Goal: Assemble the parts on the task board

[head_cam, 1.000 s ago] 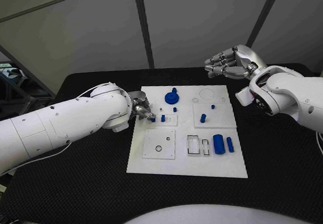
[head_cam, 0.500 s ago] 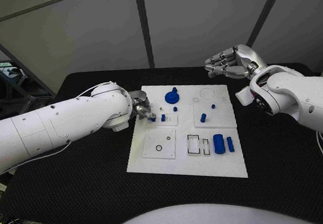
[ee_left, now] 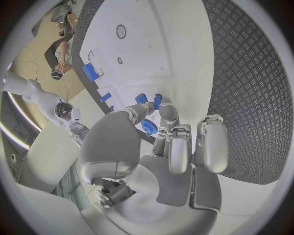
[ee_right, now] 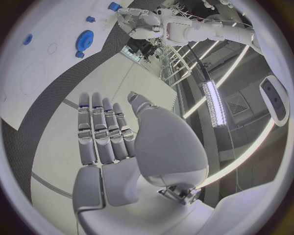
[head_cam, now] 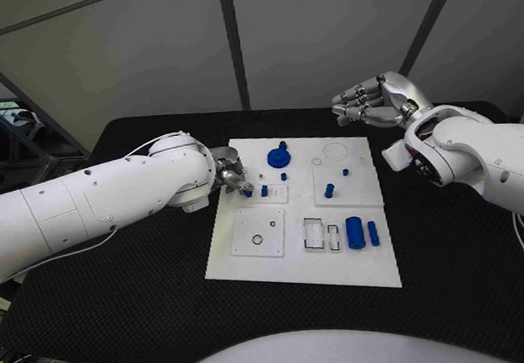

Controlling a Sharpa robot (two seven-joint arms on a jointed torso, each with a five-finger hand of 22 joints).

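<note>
The white task board (head_cam: 296, 268) lies mid-table. My left hand (head_cam: 229, 177) is at its left edge, thumb and a fingertip (ee_left: 164, 108) down at two small blue pegs (head_cam: 247, 193) (ee_left: 141, 98) standing in a small plate; the other fingers are curled. Whether it grips a peg is hidden. A blue gear (head_cam: 279, 156) (ee_left: 149, 127) sits at the board's back. A blue cylinder (head_cam: 355, 233) and a blue bar (head_cam: 373, 234) lie at the front right. My right hand (head_cam: 374, 103) (ee_right: 116, 147) hovers above the table's back right, fingers apart from the thumb, holding nothing.
More small blue pegs (head_cam: 330, 191) stand on the right-hand plate. A round recess (head_cam: 334, 151) marks the back right of the board, rectangular slots (head_cam: 313, 233) the front middle. Bare black table (head_cam: 124, 285) surrounds the board on all sides.
</note>
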